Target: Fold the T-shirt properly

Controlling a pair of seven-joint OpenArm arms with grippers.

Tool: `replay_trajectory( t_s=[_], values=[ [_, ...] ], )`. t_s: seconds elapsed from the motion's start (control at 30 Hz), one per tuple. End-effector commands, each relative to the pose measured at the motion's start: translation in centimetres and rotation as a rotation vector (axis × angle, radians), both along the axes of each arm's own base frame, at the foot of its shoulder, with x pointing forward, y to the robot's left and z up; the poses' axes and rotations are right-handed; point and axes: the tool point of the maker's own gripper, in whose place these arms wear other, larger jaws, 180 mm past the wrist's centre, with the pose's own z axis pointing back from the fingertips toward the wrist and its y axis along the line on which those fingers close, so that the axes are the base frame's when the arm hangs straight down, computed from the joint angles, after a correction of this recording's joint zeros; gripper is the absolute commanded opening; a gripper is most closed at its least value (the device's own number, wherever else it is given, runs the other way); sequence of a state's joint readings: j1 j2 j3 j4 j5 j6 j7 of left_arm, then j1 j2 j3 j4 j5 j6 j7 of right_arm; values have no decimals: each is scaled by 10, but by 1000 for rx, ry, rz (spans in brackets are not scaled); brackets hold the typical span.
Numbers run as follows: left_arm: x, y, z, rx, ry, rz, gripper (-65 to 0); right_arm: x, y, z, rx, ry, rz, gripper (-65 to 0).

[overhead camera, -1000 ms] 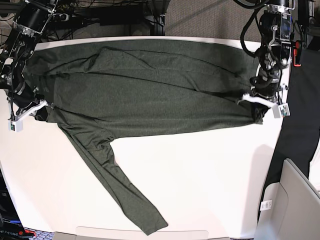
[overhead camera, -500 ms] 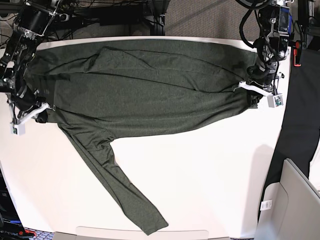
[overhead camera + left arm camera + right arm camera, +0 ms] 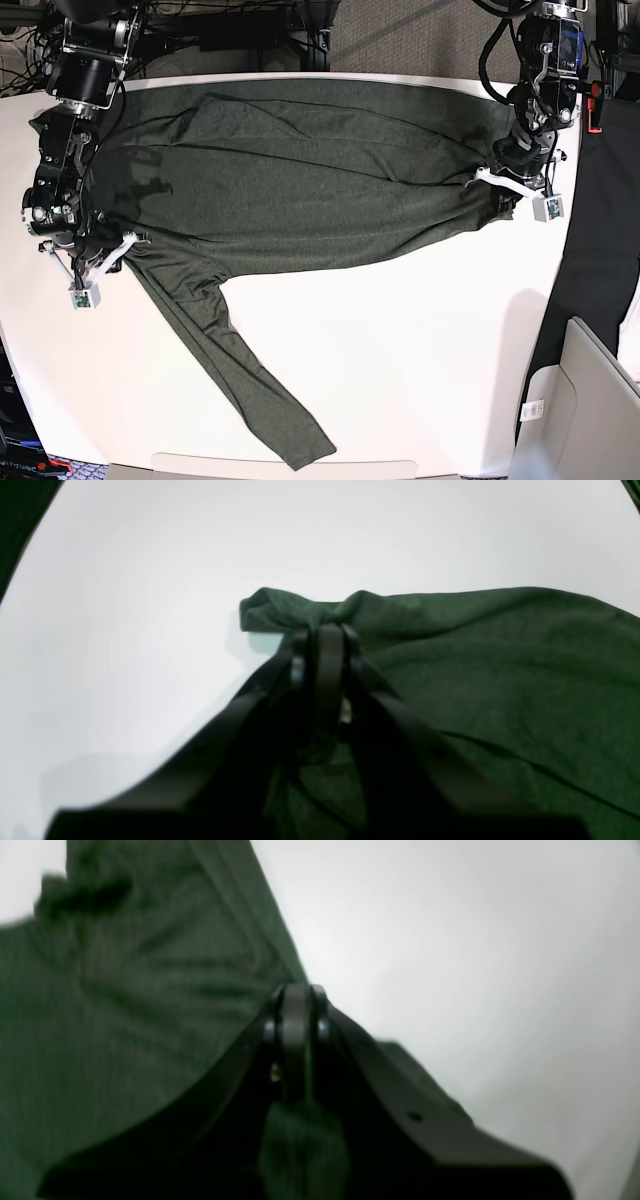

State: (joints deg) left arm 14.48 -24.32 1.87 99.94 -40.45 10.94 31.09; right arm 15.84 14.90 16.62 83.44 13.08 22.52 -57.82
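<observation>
Both end effectors clamp the T-shirt (image 3: 300, 180)

I count one T-shirt (image 3: 300, 180), the only garment on the one white table (image 3: 420, 340). It shows one long sleeve (image 3: 235, 370) lying free across the tabletop; a second sleeve I cannot make out. I have two arms, and so two grippers: my left gripper (image 3: 503, 180) at one end of the shirt and my right gripper (image 3: 100, 255) at the other. Each carries one small white block (image 3: 550, 209), two in all. At the table's edge I see one grey bin (image 3: 585, 410), with one white tag (image 3: 532, 409) beside it
</observation>
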Motion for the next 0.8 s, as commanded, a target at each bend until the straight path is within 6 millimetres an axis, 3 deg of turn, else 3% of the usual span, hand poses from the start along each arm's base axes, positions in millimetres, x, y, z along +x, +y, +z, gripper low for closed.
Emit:
replay_trajectory(
  t_s=[0.0, 0.1, 0.33, 0.43, 0.77],
  values=[
    [8, 4, 14, 23, -52, -5, -649, 10, -13, 16, -4, -50, -29, -643],
    [8, 4, 14, 23, -52, -5, -649, 13, -15, 13, 10, -39, -37, -601],
    [9, 4, 15, 21, -54, -5, -649, 17, -17, 17, 8, -69, -36, -347],
    [9, 4, 15, 21, -54, -5, -649, 15, -17, 8, 18, -47, -41, -261],
    [9, 3, 15, 20, -55, -5, -649, 22, -18, -18, 83, -6, -69, -249]
  ],
)
